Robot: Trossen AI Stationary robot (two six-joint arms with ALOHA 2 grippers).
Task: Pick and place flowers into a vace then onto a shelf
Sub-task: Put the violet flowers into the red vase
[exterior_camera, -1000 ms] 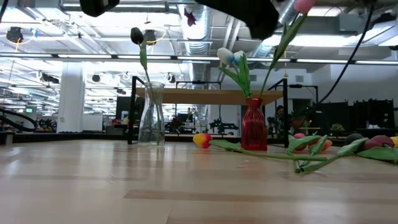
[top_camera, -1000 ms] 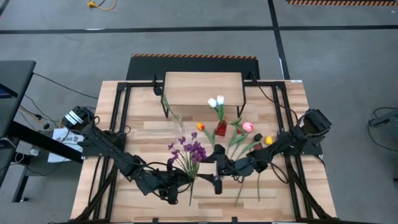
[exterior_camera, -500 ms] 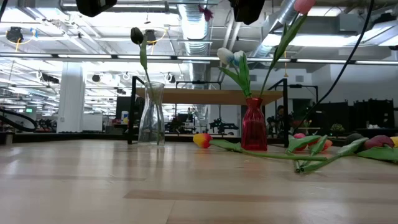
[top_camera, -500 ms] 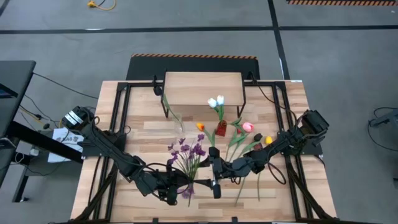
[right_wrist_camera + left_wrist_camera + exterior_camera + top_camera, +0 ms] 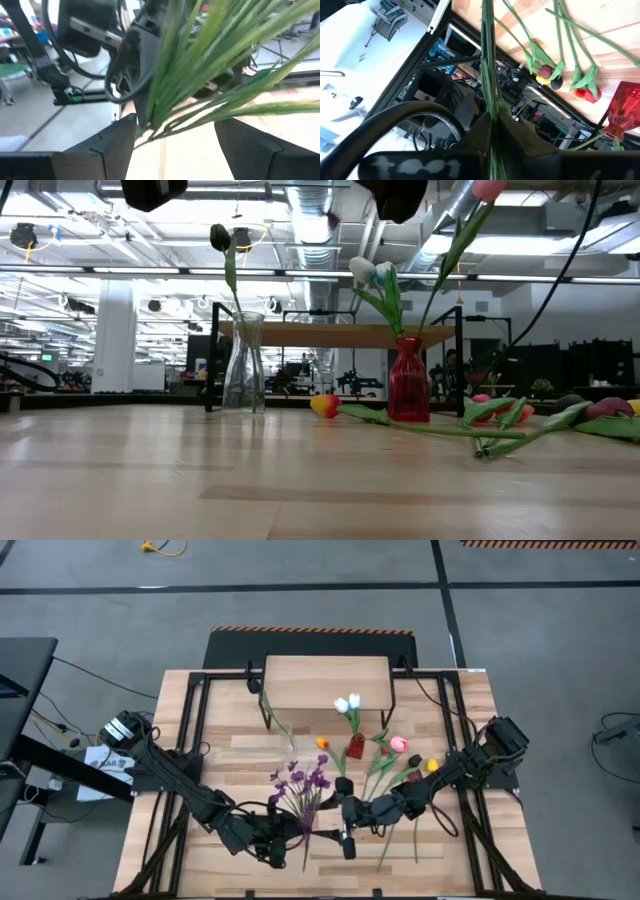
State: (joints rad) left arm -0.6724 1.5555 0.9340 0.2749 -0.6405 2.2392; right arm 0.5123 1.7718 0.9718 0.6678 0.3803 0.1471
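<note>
L gripper [image 5: 297, 837], well above the near-centre of the table, is clamped on the green stems of the purple sprig bunch [image 5: 303, 783]. In the L wrist view its fingers [image 5: 470, 134] are pressed together w/ the stems [image 5: 488, 65] squeezed between them. The blossoms fan out just beyond it, toward the shelf side, held up off the tabletop [image 5: 225, 755].

R gripper [image 5: 346, 836] sits just beside the L one, on its R, at the same bunch. Its fingers [image 5: 112, 142] stand wide apart in the R wrist view, w/ the green leaves [image 5: 210, 65] spreading between and past them; nothing gripped. The L arm's dark body is close behind the leaves there.

Past the R gripper, toward the R arm's base, loose tulips lie flat on the wood: a yellow one [image 5: 432, 766] and a dark head too small to make out well. An orange tulip [image 5: 322, 743] lies beyond both grippers.

Farther out stands a red vase [image 5: 355, 747] holding white tulips [image 5: 347, 702]. To its L in the low view is a clear glass vase [image 5: 243, 362] w/ one dark tulip [image 5: 219, 237]. The shelf [image 5: 326, 682] stands at the far edge, behind both vases; top bare.
</note>
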